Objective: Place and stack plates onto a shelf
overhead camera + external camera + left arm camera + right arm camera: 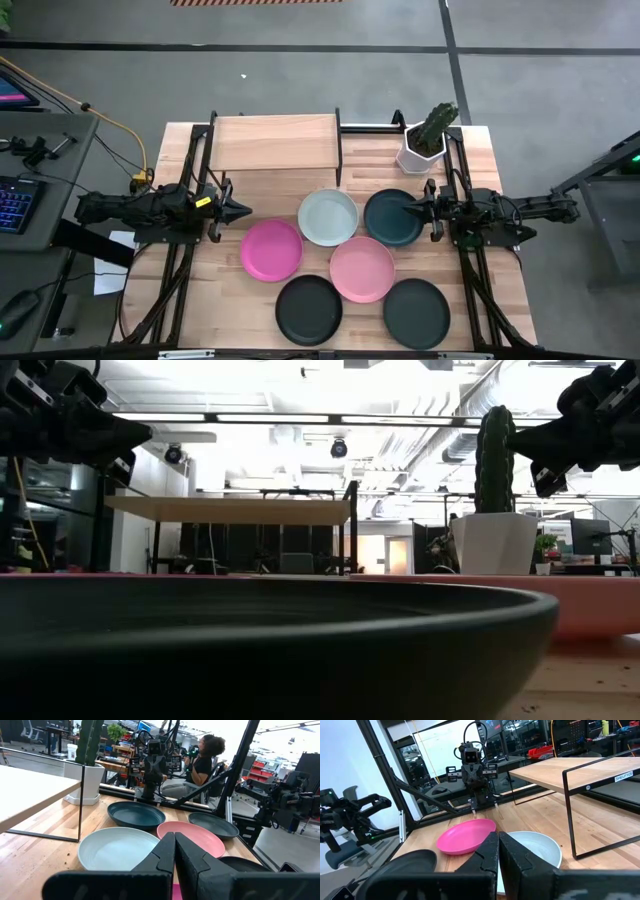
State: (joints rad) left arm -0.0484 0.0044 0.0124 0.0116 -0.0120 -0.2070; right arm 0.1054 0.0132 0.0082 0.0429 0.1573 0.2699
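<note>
Both arms are held level above the table, left pincer and right pincer closed (nothing gripped). Six plates lie between them; the shelf is bare.

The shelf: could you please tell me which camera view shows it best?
The high view shows the shelf best: its whole light-wood top is visible, bare. The low view shows it edge-on on its black legs. The right wrist view catches one end with a frame leg; the left wrist view catches only a corner.
</note>
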